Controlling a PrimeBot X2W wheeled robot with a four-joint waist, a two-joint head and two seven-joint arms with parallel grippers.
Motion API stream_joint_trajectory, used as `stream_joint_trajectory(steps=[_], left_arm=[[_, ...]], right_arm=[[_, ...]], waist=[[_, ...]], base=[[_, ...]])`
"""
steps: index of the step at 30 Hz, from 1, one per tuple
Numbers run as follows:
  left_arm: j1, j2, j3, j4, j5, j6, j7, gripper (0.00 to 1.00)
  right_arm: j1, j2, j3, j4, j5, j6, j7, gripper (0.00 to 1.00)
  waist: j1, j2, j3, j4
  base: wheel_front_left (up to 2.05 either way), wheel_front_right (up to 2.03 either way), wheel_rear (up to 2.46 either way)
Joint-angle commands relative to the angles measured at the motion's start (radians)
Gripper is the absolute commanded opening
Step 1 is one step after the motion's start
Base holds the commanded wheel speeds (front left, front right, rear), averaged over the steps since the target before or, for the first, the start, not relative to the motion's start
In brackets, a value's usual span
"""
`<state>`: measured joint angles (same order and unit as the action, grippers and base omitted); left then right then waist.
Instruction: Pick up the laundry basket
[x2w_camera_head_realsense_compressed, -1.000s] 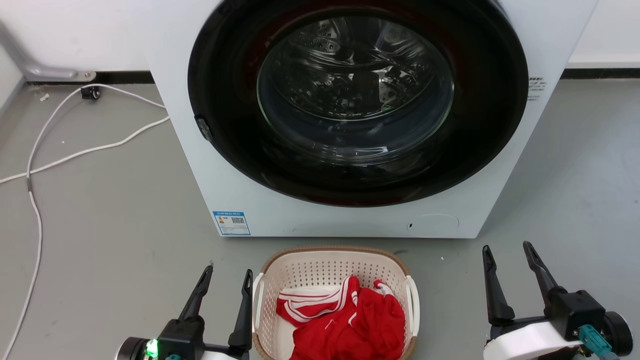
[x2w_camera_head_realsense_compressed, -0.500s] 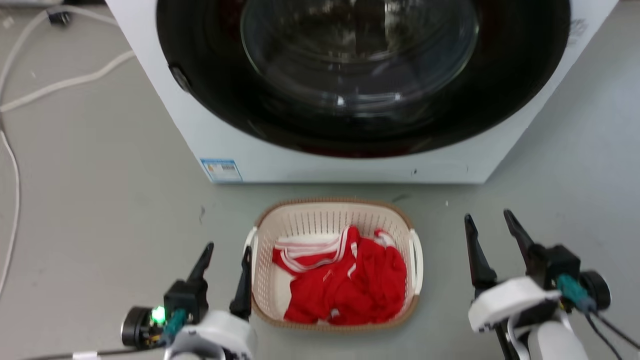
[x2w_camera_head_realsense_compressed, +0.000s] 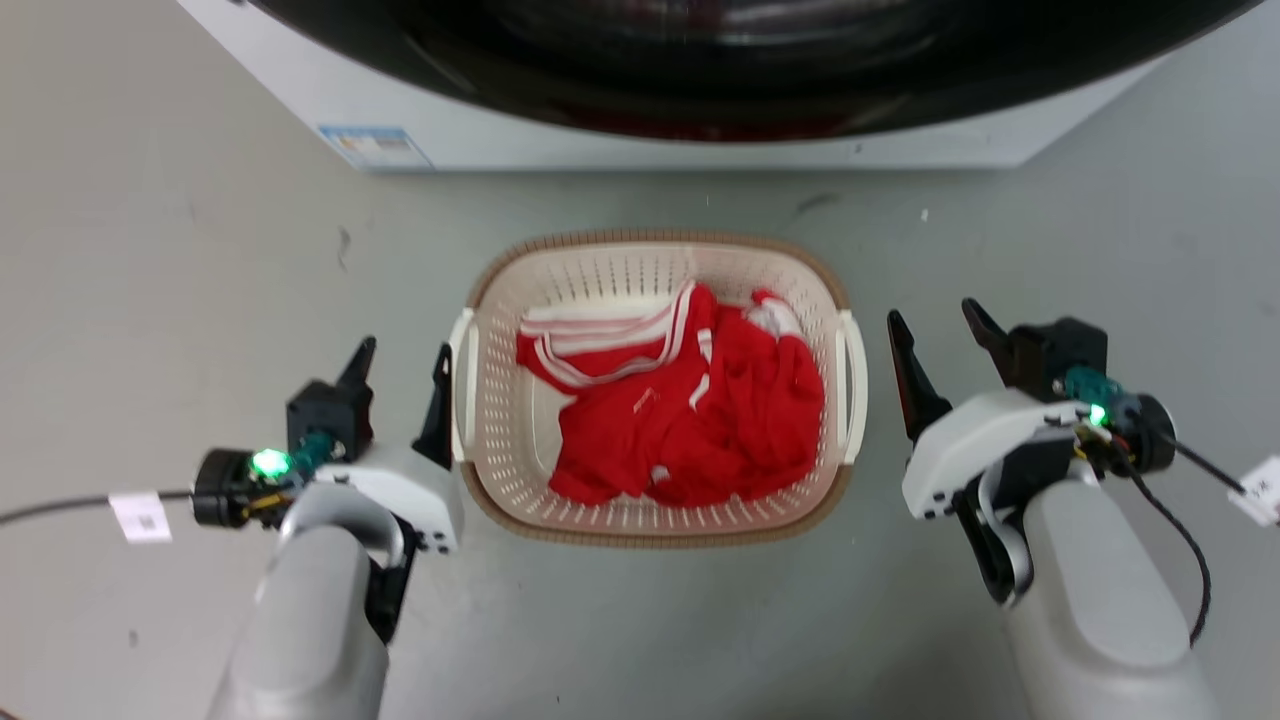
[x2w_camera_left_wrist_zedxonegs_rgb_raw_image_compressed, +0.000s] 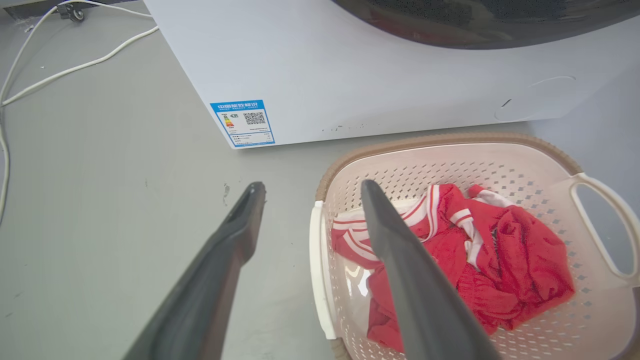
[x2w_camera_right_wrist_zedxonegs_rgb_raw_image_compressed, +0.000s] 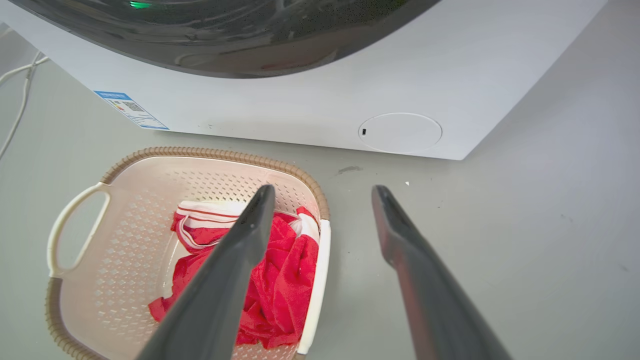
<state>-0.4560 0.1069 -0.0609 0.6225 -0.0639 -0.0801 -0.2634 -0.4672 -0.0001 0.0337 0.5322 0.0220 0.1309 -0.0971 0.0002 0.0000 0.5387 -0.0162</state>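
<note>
Washing machine (x2w_camera_head_realsense_compressed: 520, 140) just behind laundry basket (x2w_camera_head_realsense_compressed: 600, 282)

A grey matt floor (x2w_camera_head_realsense_compressed: 150, 250), evenly lit, carries small dark scuffs (x2w_camera_head_realsense_compressed: 343, 245) at 10 o'clock in the head view. A white washing machine (x2w_camera_left_wrist_zedxonegs_rgb_raw_image_compressed: 350, 75) stands at 12 o'clock, its dark door (x2w_camera_right_wrist_zedxonegs_rgb_raw_image_compressed: 225, 35) glossy. A blue label (x2w_camera_left_wrist_zedxonegs_rgb_raw_image_compressed: 243, 122) marks one lower corner, and a round cover (x2w_camera_right_wrist_zedxonegs_rgb_raw_image_compressed: 400, 132) the other. White cables (x2w_camera_left_wrist_zedxonegs_rgb_raw_image_compressed: 75, 65) trail at 10 o'clock.
</note>
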Motion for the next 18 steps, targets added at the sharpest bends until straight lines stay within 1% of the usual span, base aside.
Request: stream_joint_trajectory(steps=[1,10,14,18], left_arm=[[-0.052,0.013,0.001,0.038,0.005,-0.008,-0.003,1.0],[-0.252,0.056,-0.032,0.304,0.008,-0.033,-0.003,1.0],[-0.328,0.066,-0.061,0.415,0.005,-0.044,0.0,1.0],[-0.409,0.075,-0.097,0.505,-0.001,-0.048,0.03,1.0]], right_arm=[[-0.05,-0.001,0.002,0.041,0.005,0.0,0.006,1.0],[-0.212,-0.001,0.028,0.26,0.033,0.0,0.008,1.0],[-0.276,-0.001,0.043,0.352,0.045,0.0,0.033,1.0],[-0.348,-0.001,0.061,0.437,0.065,0.0,0.064,1.0]], waist=[[-0.0002,0.0,0.092,-0.012],[-0.0002,0.0,0.209,-0.023],[-0.0002,0.0,0.245,-0.024],[-0.0002,0.0,0.279,-0.021]], base=[[0.0,0.0,0.0],[0.0,0.0,0.0],[0.0,0.0,0.0],[0.0,0.0,0.0]])
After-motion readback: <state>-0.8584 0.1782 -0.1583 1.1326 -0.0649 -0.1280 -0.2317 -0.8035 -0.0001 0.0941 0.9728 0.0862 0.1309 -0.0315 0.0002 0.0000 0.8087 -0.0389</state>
